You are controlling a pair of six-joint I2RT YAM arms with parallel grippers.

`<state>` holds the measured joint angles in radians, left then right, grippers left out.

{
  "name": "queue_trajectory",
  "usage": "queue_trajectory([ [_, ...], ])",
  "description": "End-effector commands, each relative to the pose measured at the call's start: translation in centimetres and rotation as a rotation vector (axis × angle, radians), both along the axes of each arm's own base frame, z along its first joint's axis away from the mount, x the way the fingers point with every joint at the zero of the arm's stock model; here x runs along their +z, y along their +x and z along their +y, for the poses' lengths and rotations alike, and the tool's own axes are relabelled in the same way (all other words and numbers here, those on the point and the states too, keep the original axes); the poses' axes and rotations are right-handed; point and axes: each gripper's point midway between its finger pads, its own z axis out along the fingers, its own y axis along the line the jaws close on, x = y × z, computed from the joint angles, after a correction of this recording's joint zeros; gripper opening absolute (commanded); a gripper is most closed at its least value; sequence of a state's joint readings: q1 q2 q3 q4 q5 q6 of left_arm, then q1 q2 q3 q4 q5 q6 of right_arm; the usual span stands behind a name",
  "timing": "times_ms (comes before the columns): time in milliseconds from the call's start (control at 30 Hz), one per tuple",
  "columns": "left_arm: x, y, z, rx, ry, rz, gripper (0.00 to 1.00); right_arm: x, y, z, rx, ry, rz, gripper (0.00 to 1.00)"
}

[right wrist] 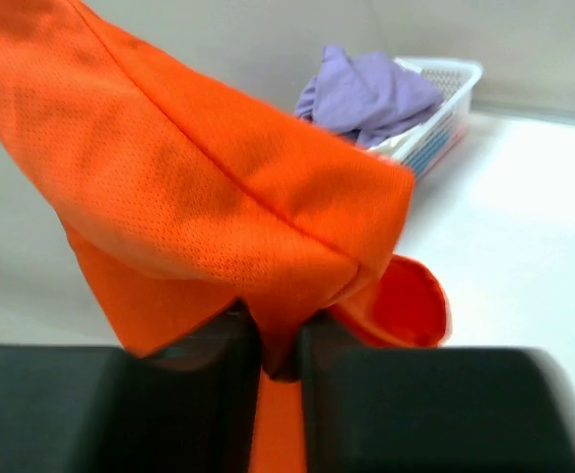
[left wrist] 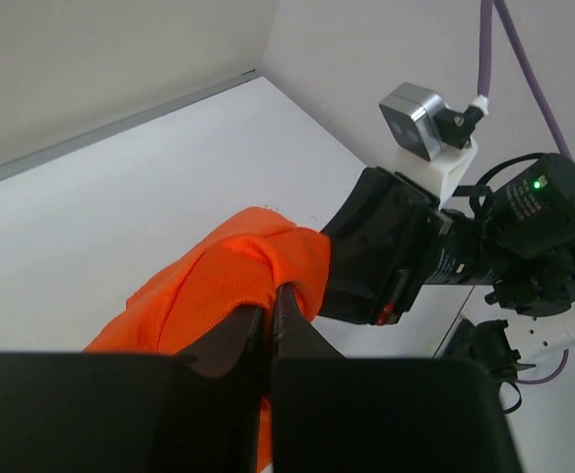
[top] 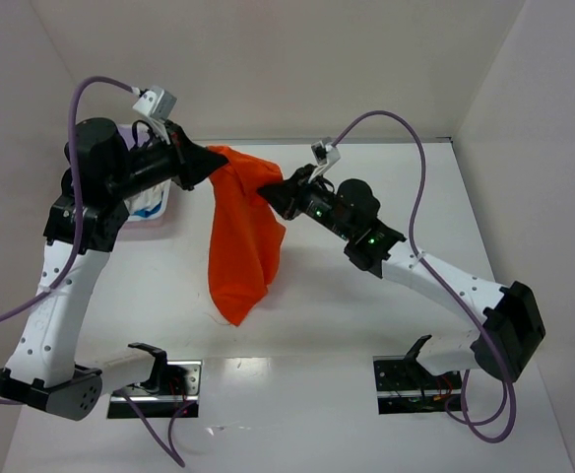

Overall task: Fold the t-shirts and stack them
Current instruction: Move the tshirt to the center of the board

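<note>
Orange t-shirt hangs between left hand and right hand, each grasping it

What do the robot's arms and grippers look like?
The left arm and right arm share white dotted links and black joints. The left gripper and right gripper are black. Purple cables run to both wrists; green lights dot the right arm.

White basket mostly behind the left arm; orange t-shirt partly beyond both wrist views' edges
</note>
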<state>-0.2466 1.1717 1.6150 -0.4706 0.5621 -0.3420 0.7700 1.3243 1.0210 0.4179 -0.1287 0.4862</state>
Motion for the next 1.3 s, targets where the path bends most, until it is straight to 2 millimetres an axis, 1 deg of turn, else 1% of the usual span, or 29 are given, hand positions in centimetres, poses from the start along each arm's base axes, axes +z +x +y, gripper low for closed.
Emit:
queue_trajectory([
  [0, 1.2, -1.3, -0.2, -0.036, -0.007, -0.060, 0.02, 5.9, 0.1, -0.1, -0.020, 0.096, -0.108, 0.11],
  [33, 1.1, -1.1, -0.1, -0.026, 0.001, -0.069, 0.03, 6.2, 0.3, -0.2, -0.031, 0.093, -0.103, 0.04],
  [67, 0.6, -0.6, 0.2, 0.000, 0.006, -0.056, 0.03, 7.0, 0.1, -0.7, -0.043, 0.106, -0.113, 0.00],
  [100, -0.1, -0.3, 0.4, 0.019, 0.020, -0.041, 0.03, 8.3, -0.2, -1.9, -0.080, 0.129, -0.124, 0.00],
  [167, -0.5, 0.2, 1.1, 0.070, 0.034, -0.040, 0.03, 10.3, -0.6, -3.6, -0.132, 0.128, -0.174, 0.00],
  [200, -1.2, 1.1, 2.0, 0.139, 0.054, -0.028, 0.03, 12.2, -1.3, -5.5, -0.182, 0.153, -0.205, 0.00],
  [233, -0.9, 1.2, 2.7, 0.182, 0.056, -0.038, 0.05, 14.1, -1.8, -6.7, -0.213, 0.174, -0.235, 0.00],
  [267, -1.1, 1.6, 3.5, 0.235, 0.062, -0.037, 0.05, 14.5, -2.0, -7.6, -0.239, 0.152, -0.233, 0.00],
  [300, -1.2, 2.7, 5.1, 0.342, 0.083, -0.045, 0.05, 15.4, -2.4, -8.6, -0.267, 0.138, -0.261, 0.00],
  [333, -0.9, 2.9, 6.0, 0.395, 0.085, -0.053, 0.06, 17.6, -3.2, -10.5, -0.312, 0.166, -0.289, 0.00],
  [367, -1.0, 3.0, 6.7, 0.437, 0.090, -0.053, 0.06, 18.3, -3.7, -11.4, -0.330, 0.165, -0.302, 0.00],
  [400, -0.8, 3.4, 7.4, 0.475, 0.098, -0.068, 0.06, 18.3, -3.9, -12.0, -0.346, 0.137, -0.308, 0.00],
  [433, -0.2, 3.5, 8.3, 0.533, 0.092, -0.088, 0.06, 19.6, -4.8, -13.2, -0.363, 0.154, -0.327, 0.00],
  [467, 0.5, 3.2, 8.6, 0.547, 0.083, -0.106, 0.06, 19.8, -5.1, -13.6, -0.363, 0.153, -0.326, 0.00],
  [500, 1.3, 3.2, 8.8, 0.557, 0.076, -0.136, 0.06, 19.3, -5.1, -13.9, -0.373, 0.128, -0.319, 0.00],
  [533, 2.0, 2.9, 9.1, 0.568, 0.066, -0.155, 0.06, 19.8, -5.5, -14.2, -0.374, 0.134, -0.323, 0.00],
  [600, 2.3, 3.0, 9.3, 0.580, 0.068, -0.170, 0.06, 20.0, -5.9, -14.6, -0.374, 0.139, -0.327, 0.00],
  [633, 2.3, 3.0, 9.4, 0.580, 0.083, -0.179, 0.06, 19.2, -5.9, -14.7, -0.372, 0.116, -0.311, 0.00],
  [700, 2.2, 3.1, 9.5, 0.578, 0.116, -0.199, 0.06, 18.6, -6.0, -14.7, -0.371, 0.100, -0.300, 0.00],
  [767, 1.7, 3.2, 9.4, 0.562, 0.152, -0.208, 0.09, 17.3, -5.6, -15.0, -0.395, 0.074, -0.273, 0.00],
  [833, 1.4, 3.2, 9.5, 0.560, 0.170, -0.205, 0.09, 17.1, -5.7, -16.3, -0.442, 0.081, -0.262, 0.00],
  [867, 1.0, 3.3, 9.5, 0.559, 0.175, -0.197, 0.09, 16.4, -5.4, -16.3, -0.453, 0.065, -0.248, 0.00],
  [933, 0.5, 3.4, 9.4, 0.557, 0.180, -0.187, 0.09, 16.5, -5.7, -17.3, -0.480, 0.075, -0.245, 0.00],
  [1000, -0.5, 3.6, 9.1, 0.541, 0.189, -0.170, 0.09, 16.4, -5.9, -17.7, -0.489, 0.070, -0.240, 0.00],
  [1067, -1.3, 3.7, 9.1, 0.537, 0.209, -0.154, 0.09, 15.9, -5.7, -18.3, -0.520, 0.061, -0.224, 0.00],
  [1133, -1.9, 3.8, 8.7, 0.509, 0.231, -0.145, 0.09, 15.9, -6.2, -18.9, -0.527, 0.069, -0.216, 0.00],
  [1200, -2.4, 3.9, 8.3, 0.469, 0.275, -0.158, 0.12, 15.0, -6.3, -19.2, -0.530, 0.051, -0.183, 0.00],
  [1233, -2.9, 3.7, 7.5, 0.410, 0.286, -0.165, 0.14, 14.5, -6.3, -19.1, -0.525, 0.049, -0.159, 0.00],
  [1267, -2.9, 3.6, 7.2, 0.387, 0.295, -0.176, 0.16, 14.2, -6.7, -19.8, -0.540, 0.054, -0.144, 0.00],
])
